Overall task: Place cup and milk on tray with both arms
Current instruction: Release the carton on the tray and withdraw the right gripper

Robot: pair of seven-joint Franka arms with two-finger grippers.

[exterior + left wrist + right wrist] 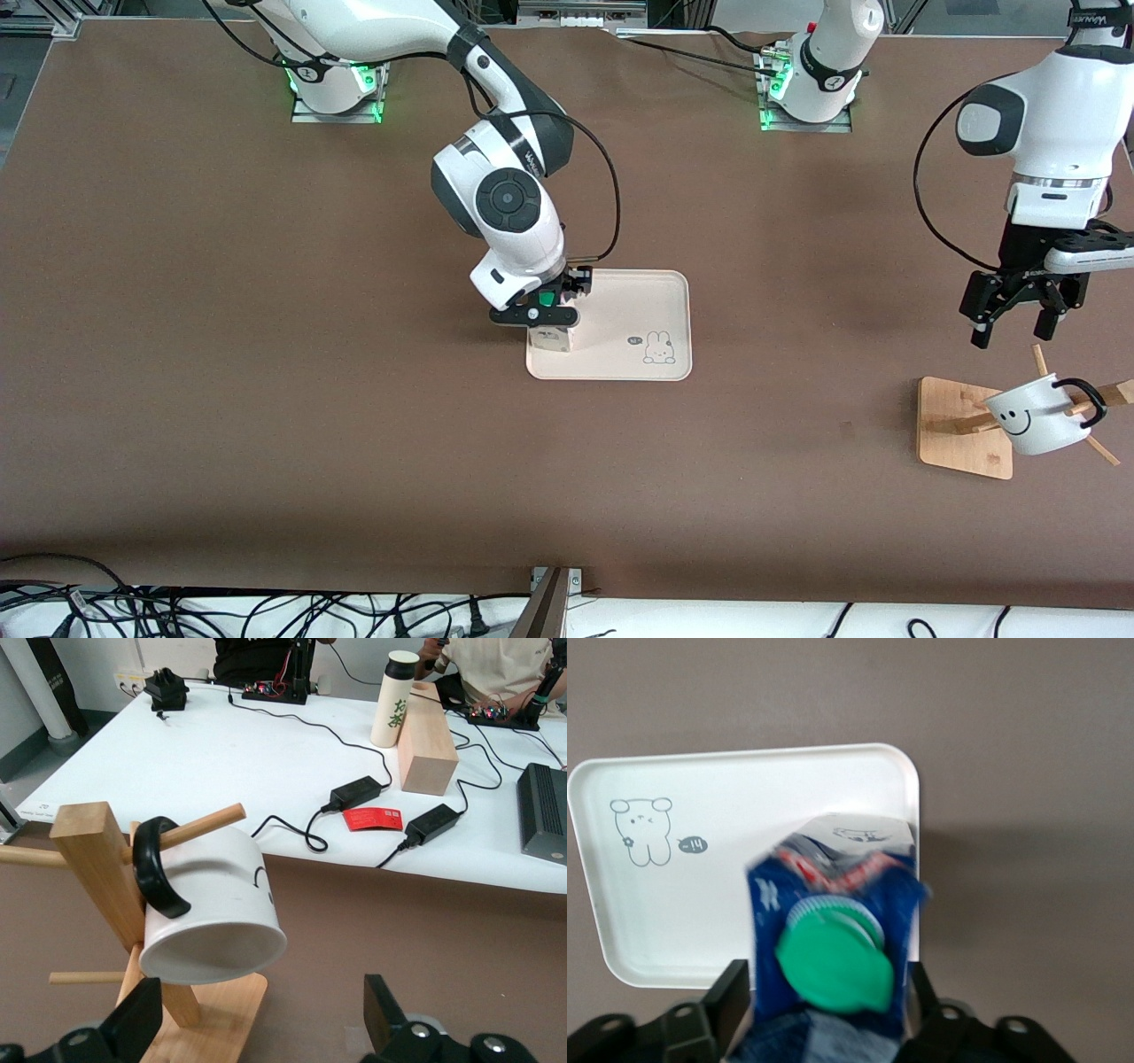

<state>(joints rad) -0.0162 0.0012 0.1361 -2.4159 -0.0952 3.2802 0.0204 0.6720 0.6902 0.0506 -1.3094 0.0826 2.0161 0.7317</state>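
Note:
My right gripper (551, 317) is opening around the milk (552, 338), a blue and cream carton with a green cap. The carton stands on the cream tray (633, 301), at the corner toward the right arm's end and nearer the front camera. In the right wrist view the milk (833, 930) sits between the fingers (732, 990) above the tray (744, 895). The white smiley cup (1032, 415) hangs by its black handle on a wooden rack peg at the left arm's end. My left gripper (1010, 326) is open and empty, over the cup. The left wrist view shows the cup (217, 904) just past the open gripper (261, 997).
The wooden rack has a square base (961, 439), an upright post (93, 859) and pegs sticking out around the cup. A bunny drawing (658, 347) marks the tray's bare part. Cables lie past the table edge nearest the front camera (266, 611).

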